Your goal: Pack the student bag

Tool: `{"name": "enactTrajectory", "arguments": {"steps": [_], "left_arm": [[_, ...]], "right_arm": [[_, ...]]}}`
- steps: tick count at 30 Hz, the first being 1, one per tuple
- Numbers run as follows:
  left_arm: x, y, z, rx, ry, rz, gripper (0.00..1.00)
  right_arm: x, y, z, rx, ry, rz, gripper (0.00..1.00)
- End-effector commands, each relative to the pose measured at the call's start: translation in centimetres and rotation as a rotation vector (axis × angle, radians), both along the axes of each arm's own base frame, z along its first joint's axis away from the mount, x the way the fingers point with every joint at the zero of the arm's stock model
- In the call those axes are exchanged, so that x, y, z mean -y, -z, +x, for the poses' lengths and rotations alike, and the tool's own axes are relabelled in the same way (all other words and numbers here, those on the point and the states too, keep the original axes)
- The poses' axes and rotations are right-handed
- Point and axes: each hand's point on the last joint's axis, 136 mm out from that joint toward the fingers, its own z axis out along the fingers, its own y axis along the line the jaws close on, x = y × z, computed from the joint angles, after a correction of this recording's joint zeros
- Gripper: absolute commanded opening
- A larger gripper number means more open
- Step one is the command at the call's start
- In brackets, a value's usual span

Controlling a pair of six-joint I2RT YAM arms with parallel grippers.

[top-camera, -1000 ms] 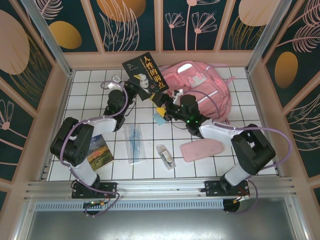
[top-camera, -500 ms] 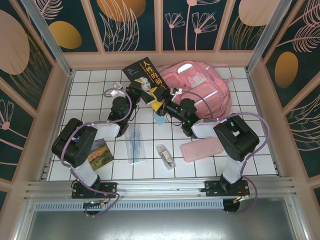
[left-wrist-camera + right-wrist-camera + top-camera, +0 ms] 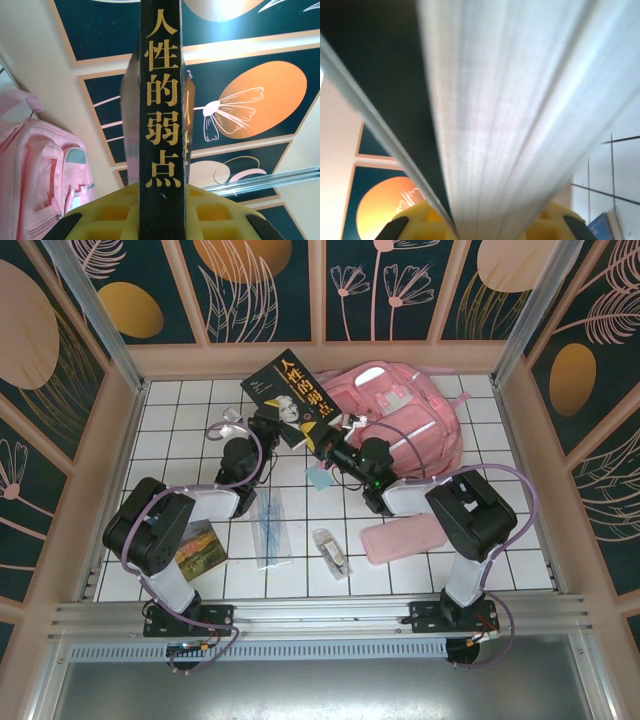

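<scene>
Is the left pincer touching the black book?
Touching. In the left wrist view the book stands spine-first between the yellow fingers of the left pincer, with no gap on either side.

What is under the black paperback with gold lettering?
The black paperback book is clamped from the side: left gripper on its spine, right gripper on its page edges. The white tiled table lies around it; the tiles directly beneath are covered.

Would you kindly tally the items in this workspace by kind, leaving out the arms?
Books: 2, black book with gold title, small landscape-cover book
Backpacks: 1, large pink fabric student bag
Pencil cases: 1, flat pink pencil case
Packets: 2, long clear plastic packet, small clear plastic packet
Light blue scrap: 1
Total: 7
</scene>
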Motion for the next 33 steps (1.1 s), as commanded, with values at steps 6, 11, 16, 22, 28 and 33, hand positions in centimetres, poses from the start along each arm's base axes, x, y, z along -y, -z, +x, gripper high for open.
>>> {"name": "enactTrajectory", "arguments": {"steps": [6, 11, 16, 22, 28, 33], "left_arm": [[2.3, -2.6, -1.4, 0.053, 0.106, 0.166, 0.75], [6.5, -0.5, -1.3, 0.006, 0.266, 0.452, 0.75], [11.9, 1.5, -2.7, 0.026, 0.410, 0.703, 0.72], [19.8, 5.6, -3.4, 0.060, 0.669, 1.053, 0.67], [25.8, 10.1, -3.6, 0.135, 0.835, 1.395, 0.65], [29.3, 13.2, -4.4, 0.209, 0.958, 1.578, 0.67]], "right_arm": [[4.5, -3.5, 2.1, 0.163, 0.091, -0.049, 0.00], [10.5, -3.3, 3.7, 0.183, 0.198, -0.328, 0.00], [18.9, -4.2, 3.7, 0.171, 0.364, -0.585, 0.00], [29.3, -4.9, 1.9, 0.102, 0.534, -0.771, 0.00], [36.3, -3.6, -0.3, 0.000, 0.648, -0.813, 0.00], [39.2, -2.3, -1.9, -0.043, 0.697, -0.738, 0.00]]}}
